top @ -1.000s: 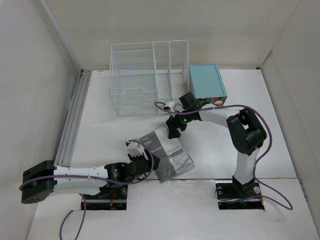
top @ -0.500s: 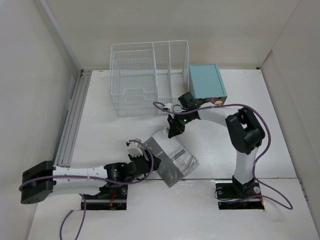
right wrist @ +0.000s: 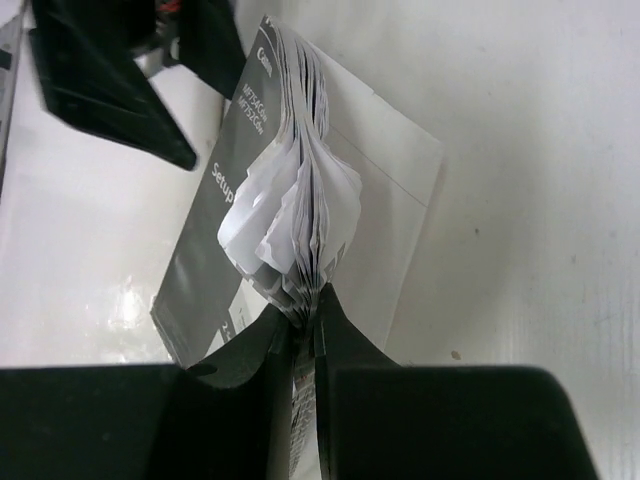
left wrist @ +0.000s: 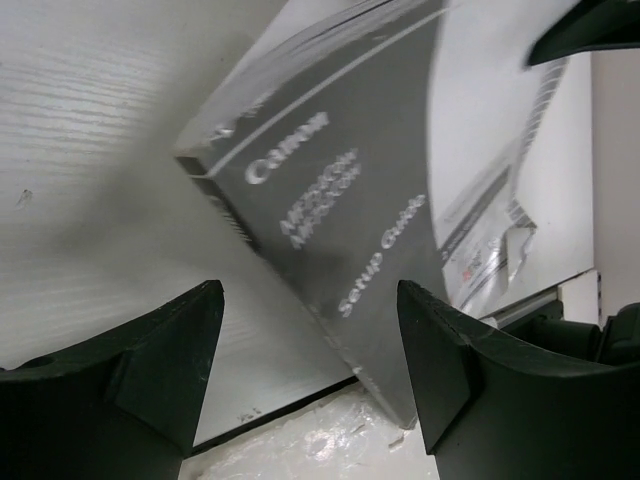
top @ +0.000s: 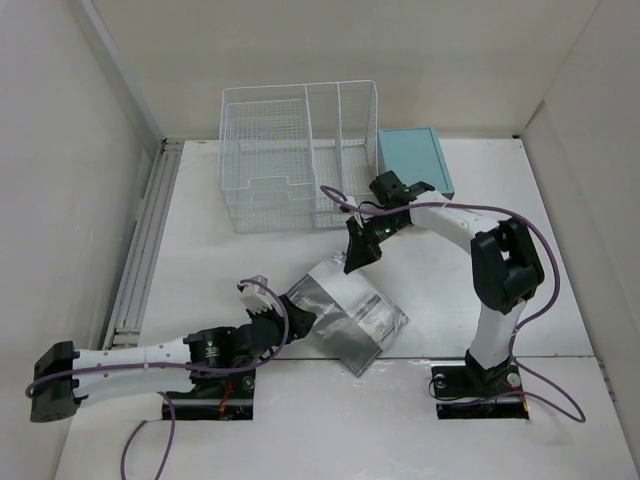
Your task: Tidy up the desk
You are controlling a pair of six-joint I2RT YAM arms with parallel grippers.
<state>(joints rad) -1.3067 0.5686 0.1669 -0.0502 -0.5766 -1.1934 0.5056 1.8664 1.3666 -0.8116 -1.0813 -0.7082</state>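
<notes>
A grey Canon setup booklet (top: 345, 315) lies tilted on the white desk (top: 450, 290), near its front edge. My right gripper (top: 352, 262) is shut on the booklet's far edge and holds that end up. In the right wrist view the pages (right wrist: 290, 190) fan out above the pinching jaws (right wrist: 308, 315). My left gripper (top: 285, 318) is open at the booklet's near left corner. In the left wrist view the cover (left wrist: 340, 200) sits between and beyond its fingers (left wrist: 310, 330), and I see no contact.
A white wire-mesh organizer rack (top: 290, 160) stands at the back. A teal box (top: 415, 160) sits to its right, just behind the right arm. A metal rail (top: 145, 240) runs along the desk's left side. Walls close in on both sides.
My right gripper has shut on the booklet's far edge and raised it. The booklet has shifted right and turned a little. My left arm has moved a little and its jaws have widened slightly.
</notes>
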